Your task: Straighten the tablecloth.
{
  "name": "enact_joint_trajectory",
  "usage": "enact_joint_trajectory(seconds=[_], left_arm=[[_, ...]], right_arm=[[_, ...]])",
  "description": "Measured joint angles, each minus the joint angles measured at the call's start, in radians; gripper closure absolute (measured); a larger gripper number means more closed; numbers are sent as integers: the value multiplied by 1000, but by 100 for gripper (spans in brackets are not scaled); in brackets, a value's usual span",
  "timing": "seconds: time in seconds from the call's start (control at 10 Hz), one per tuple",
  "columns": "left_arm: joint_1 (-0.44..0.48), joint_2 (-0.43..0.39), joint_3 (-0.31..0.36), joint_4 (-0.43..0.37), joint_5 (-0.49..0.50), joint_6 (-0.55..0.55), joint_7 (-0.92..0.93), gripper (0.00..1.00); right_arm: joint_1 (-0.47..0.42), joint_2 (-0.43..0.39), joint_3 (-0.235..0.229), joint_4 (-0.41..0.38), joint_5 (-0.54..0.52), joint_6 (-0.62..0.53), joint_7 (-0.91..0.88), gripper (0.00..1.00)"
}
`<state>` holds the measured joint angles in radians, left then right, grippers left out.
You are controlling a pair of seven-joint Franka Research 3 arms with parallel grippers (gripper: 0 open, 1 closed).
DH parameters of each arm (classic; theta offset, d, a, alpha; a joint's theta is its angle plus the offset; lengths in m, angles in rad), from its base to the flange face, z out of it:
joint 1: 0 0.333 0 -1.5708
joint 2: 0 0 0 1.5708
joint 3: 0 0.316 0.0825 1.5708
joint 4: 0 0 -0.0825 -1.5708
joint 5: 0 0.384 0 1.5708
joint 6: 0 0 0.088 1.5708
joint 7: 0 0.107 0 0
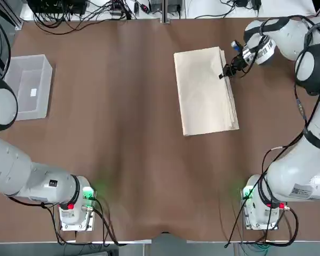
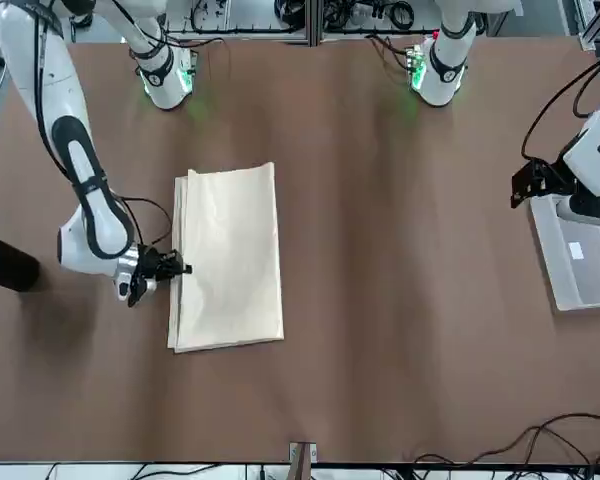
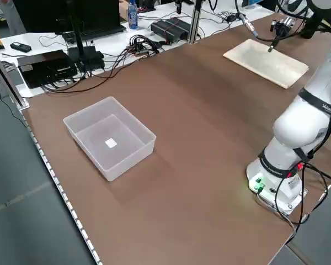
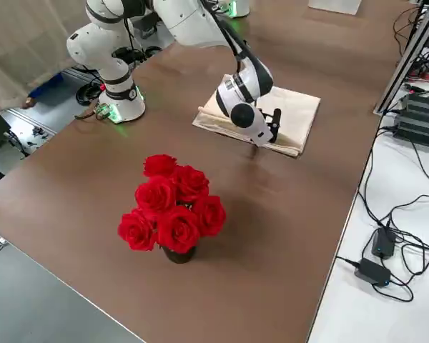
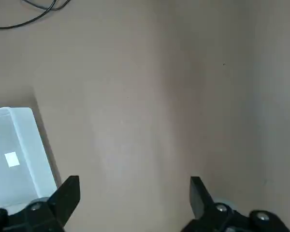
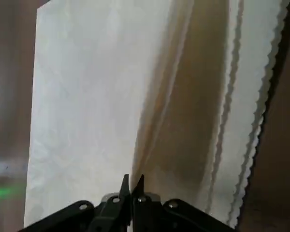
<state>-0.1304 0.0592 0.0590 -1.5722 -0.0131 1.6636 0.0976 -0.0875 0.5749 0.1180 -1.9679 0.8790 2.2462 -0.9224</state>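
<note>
Now the right hand [image 6: 131,186] pinches the top layer's edge of the folded tablecloth [image 1: 202,90] on the surface [image 1: 133,160]; next, probably, lift and unfold it, the left hand [image 5: 135,203] hanging spread near the plastic bin [image 5: 19,154]

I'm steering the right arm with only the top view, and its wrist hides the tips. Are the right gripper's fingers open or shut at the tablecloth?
Observer: Shut. The right wrist view shows the right gripper with its fingers together on an upper layer of the tablecloth, at that layer's raised edge.

Operator: And the layers beneath that one?

Observer: Their scalloped edges show beside the grip in the right wrist view, outside the fingers.

Operator: From above I can't see anything beyond the right arm. What stands there?

Observer: A bunch of red roses in a dark pot, plain in the right side view.
</note>
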Motion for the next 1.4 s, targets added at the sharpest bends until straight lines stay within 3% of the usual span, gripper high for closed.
enact_joint_trajectory(seconds=[0.3,0.8,1.1,1.4], left_arm=[[0,0,0,0,0,0,0,0],[8,0,4,18,0,0,0,0],[11,0,5,18,0,0,0,0],[12,0,5,18,0,0,0,0]], right_arm=[[30,-70,4,6,0,-10,1,97],[59,-144,13,-22,0,-130,10,97],[83,-175,62,-26,8,-140,85,97],[115,-220,126,-27,104,-140,173,97]])
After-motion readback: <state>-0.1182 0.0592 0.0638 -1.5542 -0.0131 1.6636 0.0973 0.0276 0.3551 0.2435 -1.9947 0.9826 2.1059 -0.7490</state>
